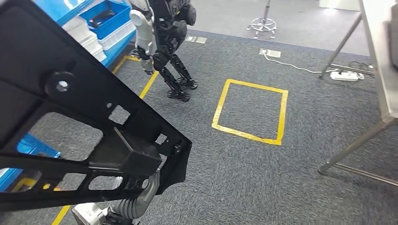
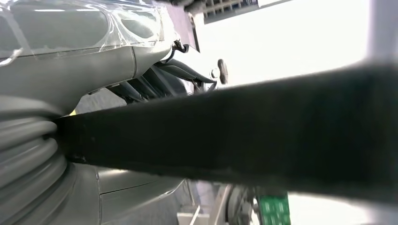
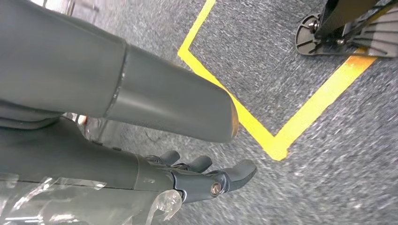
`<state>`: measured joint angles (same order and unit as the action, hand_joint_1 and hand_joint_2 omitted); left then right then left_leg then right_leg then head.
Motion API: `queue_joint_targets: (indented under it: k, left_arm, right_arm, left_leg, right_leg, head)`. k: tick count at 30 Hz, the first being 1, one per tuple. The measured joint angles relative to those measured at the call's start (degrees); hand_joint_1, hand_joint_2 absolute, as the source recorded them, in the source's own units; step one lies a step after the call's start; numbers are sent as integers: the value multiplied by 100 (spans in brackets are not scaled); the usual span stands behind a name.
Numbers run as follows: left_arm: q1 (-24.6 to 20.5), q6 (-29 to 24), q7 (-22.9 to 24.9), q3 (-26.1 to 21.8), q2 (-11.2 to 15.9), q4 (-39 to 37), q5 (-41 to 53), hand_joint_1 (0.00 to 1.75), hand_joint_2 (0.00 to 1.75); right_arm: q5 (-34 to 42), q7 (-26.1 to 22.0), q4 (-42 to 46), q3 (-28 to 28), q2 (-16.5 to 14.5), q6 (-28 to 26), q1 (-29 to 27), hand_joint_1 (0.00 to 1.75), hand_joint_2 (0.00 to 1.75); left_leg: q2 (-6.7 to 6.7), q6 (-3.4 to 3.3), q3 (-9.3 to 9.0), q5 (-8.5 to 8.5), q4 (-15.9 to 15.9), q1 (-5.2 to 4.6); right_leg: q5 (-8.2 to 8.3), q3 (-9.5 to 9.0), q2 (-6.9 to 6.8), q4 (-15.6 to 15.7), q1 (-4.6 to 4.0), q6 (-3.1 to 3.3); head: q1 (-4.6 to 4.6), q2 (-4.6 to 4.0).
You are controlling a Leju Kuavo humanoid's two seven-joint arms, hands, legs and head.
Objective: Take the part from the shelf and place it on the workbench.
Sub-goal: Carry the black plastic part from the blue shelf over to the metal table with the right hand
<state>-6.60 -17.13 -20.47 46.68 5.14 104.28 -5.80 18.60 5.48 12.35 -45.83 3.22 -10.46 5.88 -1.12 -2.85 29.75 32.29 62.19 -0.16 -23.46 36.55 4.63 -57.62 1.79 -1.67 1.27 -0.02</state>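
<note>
The part (image 1: 70, 117) is a large black metal frame with cut-outs, held up close to my head camera and covering the left of the head view. My left hand (image 1: 141, 199) grips it from below at its lower edge. In the left wrist view a black bar of the part (image 2: 244, 136) runs across, with my left hand (image 2: 80, 65) closed around it. My right hand (image 3: 187, 168) hangs above the carpet, thumb and dark fingers (image 3: 234, 174) apart, holding nothing. The steel workbench (image 1: 380, 61) stands at the far right on slanted legs.
Another humanoid robot (image 1: 164, 42) stands ahead by the blue shelf with bins (image 1: 101, 21). A yellow tape square (image 1: 251, 110) marks the grey carpet. A power strip with cable (image 1: 346, 75) lies near the bench legs. A stool base (image 1: 263, 23) stands further back.
</note>
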Motion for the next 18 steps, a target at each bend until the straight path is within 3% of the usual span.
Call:
queue_joint_targets:
  k: [1,3,5,6,8,9,10,12,13,15,17,18]
  left_arm:
    - [-9,3,1,1,-1,0,0,175,175]
    - [-20,7,1,2,-2,0,0,175,175]
    - [-23,10,0,4,-9,0,1,175,175]
    - [-28,13,0,6,-17,-1,1,175,175]
    - [-32,21,-1,8,-34,-4,0,175,175]
    - [-25,24,-1,9,-40,-7,-1,175,175]
    - [-16,27,-1,9,-43,-10,-1,175,175]
    - [-1,6,-2,11,-43,-18,4,175,175]
    - [7,-28,-8,11,-44,-21,10,175,175]
    - [44,-141,-34,10,-43,-20,20,175,175]
    - [101,-249,-67,-3,-32,-5,13,175,175]
    - [129,-286,-76,-15,-22,9,7,175,175]
  right_arm:
    - [0,1,0,1,-4,3,4,0,0]
    - [-1,2,0,2,-9,8,1,0,0]
    - [-1,5,0,1,-5,11,-28,0,0]
    - [-2,7,0,1,0,14,-38,0,0]
    - [-12,12,0,0,5,25,-33,0,0]
    - [-23,16,0,-1,6,31,-27,0,0]
    - [-35,20,0,-2,5,39,-23,0,0]
    - [-84,36,0,-4,3,57,-22,0,0]
    - [-127,55,0,-5,4,64,-22,0,0]
    - [-238,105,0,-13,12,66,-14,0,0]
    - [-318,137,0,-32,19,47,15,0,0]
    - [-338,146,0,-42,21,34,27,0,0]
  left_leg:
    - [-100,-33,-199,-148,-394,-14]
    - [-213,-58,-359,-260,-752,-49]
    - [-118,-65,-348,-331,-792,-58]
    - [-64,-81,-345,-385,-831,-53]
    - [55,-137,-322,-491,-906,-38]
    - [125,-159,-297,-513,-910,-57]
    - [197,-177,-271,-529,-908,-69]
    - [349,-186,-231,-546,-905,-90]
    - [416,-184,-221,-551,-901,-94]
    - [541,-162,-217,-540,-877,-98]
    - [652,-115,-191,-503,-818,-133]
    - [702,-92,-175,-490,-792,-151]
  right_leg:
    - [27,9,66,4,0,-23]
    - [86,32,164,25,12,-90]
    - [148,46,215,66,20,-171]
    - [128,70,128,44,10,-190]
    - [-136,225,-169,-284,-26,-193]
    - [-370,368,-306,-643,-44,-193]
    - [-595,517,-361,-1050,-50,-200]
    - [-806,647,-390,-1565,-51,-222]
    - [-758,544,-407,-1496,-51,-231]
    - [-496,44,-545,-764,-52,-237]
    - [-317,-367,-730,-55,-82,-186]
    - [-292,-441,-775,112,-98,-151]
  head:
    - [0,0]
    - [-2,0]
    - [-3,0]
    - [1,0]
    - [17,0]
    - [29,0]
    - [38,0]
    - [48,0]
    - [48,0]
    - [49,0]
    - [47,0]
    - [42,0]
